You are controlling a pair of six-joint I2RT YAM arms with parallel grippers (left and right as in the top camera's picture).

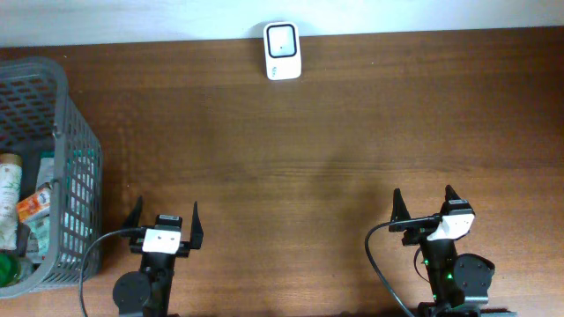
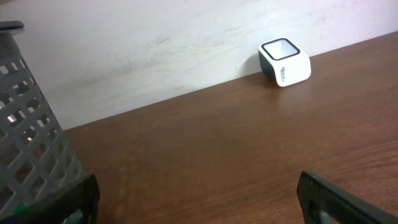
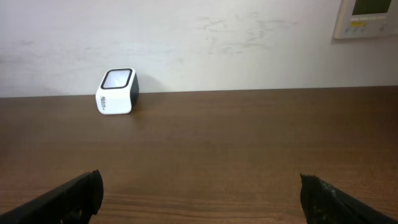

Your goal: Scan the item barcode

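A white barcode scanner (image 1: pixel 282 50) with a dark window stands at the table's far edge against the wall; it also shows in the left wrist view (image 2: pixel 284 62) and the right wrist view (image 3: pixel 116 92). Several packaged items (image 1: pixel 19 207) lie inside a grey basket (image 1: pixel 74 167) at the left. My left gripper (image 1: pixel 164 214) sits open near the front edge, right beside the basket, with nothing between its fingers. My right gripper (image 1: pixel 425 200) is open and empty at the front right. Both are far from the scanner.
The basket's grey lattice wall (image 2: pixel 31 155) stands close on the left of my left gripper. The brown wooden table (image 1: pixel 317 158) stretches between the grippers and the scanner. A white wall panel (image 3: pixel 368 17) hangs at the right wrist view's top right.
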